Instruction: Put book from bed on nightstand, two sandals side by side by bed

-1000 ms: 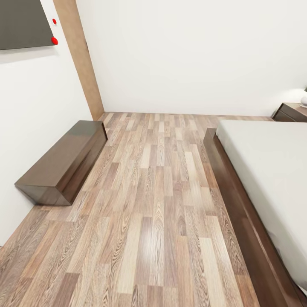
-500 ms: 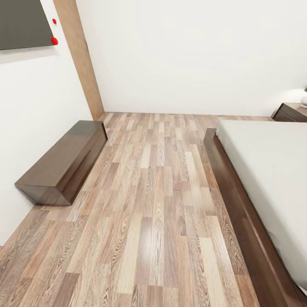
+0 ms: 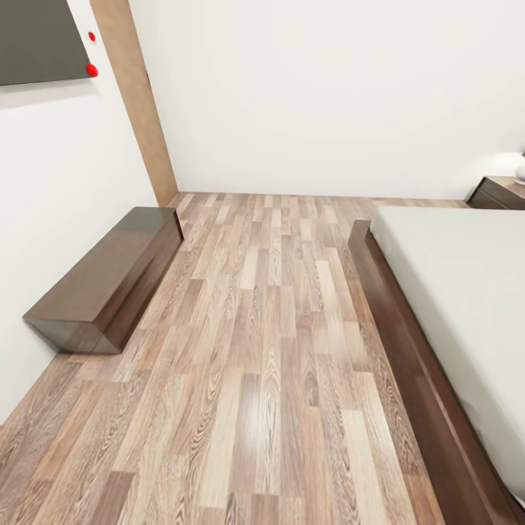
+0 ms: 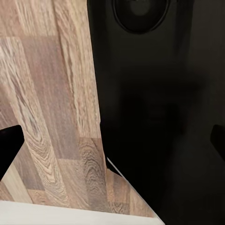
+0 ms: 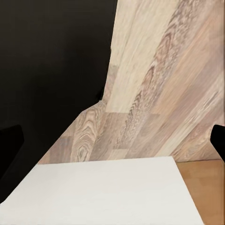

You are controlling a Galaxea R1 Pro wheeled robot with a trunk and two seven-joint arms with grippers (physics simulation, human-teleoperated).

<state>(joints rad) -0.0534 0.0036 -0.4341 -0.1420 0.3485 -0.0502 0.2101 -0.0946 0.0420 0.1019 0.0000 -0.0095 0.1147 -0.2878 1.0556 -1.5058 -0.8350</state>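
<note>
Off-white mattress of the bed [image 3: 467, 306] lies bare at the right of the head view, the nightstand [image 3: 497, 192] past its far corner — the book isn't on the stretch you can see. Judge it light, thin, stiff — take it across an edge. Both grippers' jaws stand open.

I am in a home bedroom: a large low bed with a dark brown wooden frame [image 3: 397, 321] and plain off-white mattress lies at my right, a small dark reddish-brown nightstand [image 3: 497, 192] stands by the far wall, and brown wood-plank flooring [image 3: 270, 350] runs between white walls [image 3: 313, 87] past a long low dark brown cabinet [image 3: 109, 277].
</note>
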